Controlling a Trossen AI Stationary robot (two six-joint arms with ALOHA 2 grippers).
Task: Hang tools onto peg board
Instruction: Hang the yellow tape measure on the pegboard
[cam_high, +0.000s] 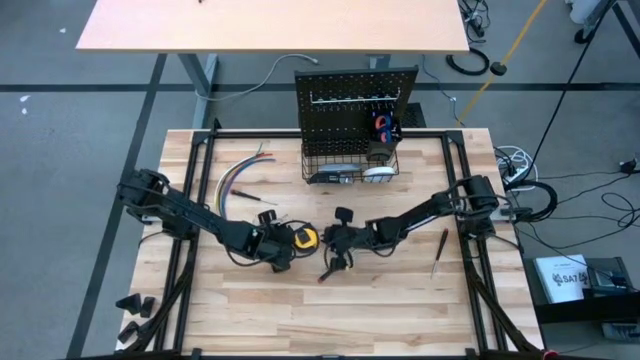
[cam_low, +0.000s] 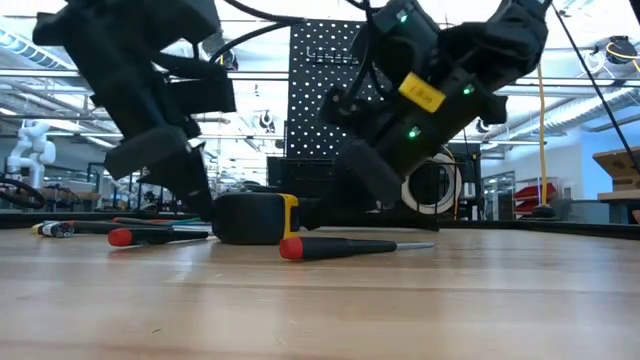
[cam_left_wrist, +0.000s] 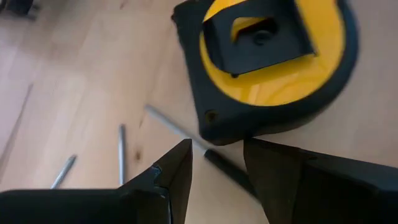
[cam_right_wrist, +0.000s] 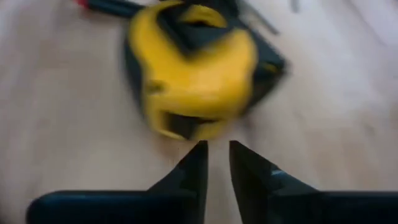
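Lying flat on the table (cam_high: 400, 300) near its middle, the yellow tape measure (cam_high: 304, 237) sits between the two grippers, its black belt clip facing up. It looks a dense, rigid lump with a smooth rounded case, likely to slip from a grip across its curved sides; the flat faces or the clip seem the safer places to take hold. Beside it lie thin metal shafts and a red-and-black screwdriver (cam_low: 340, 246), so a low approach could nudge those. The left gripper (cam_left_wrist: 216, 165) hovers just short of the case's black edge, fingers apart and holding nothing. The right gripper (cam_right_wrist: 216, 163) points at the tape from the other side, close to it, its fingers nearly together with only a narrow gap and nothing between them. Another screwdriver (cam_high: 438, 252) lies apart toward the right side. The peg board (cam_high: 355, 105) stands upright at the far edge, well apart, with a wire basket (cam_high: 348, 165) at its foot already holding some tools.
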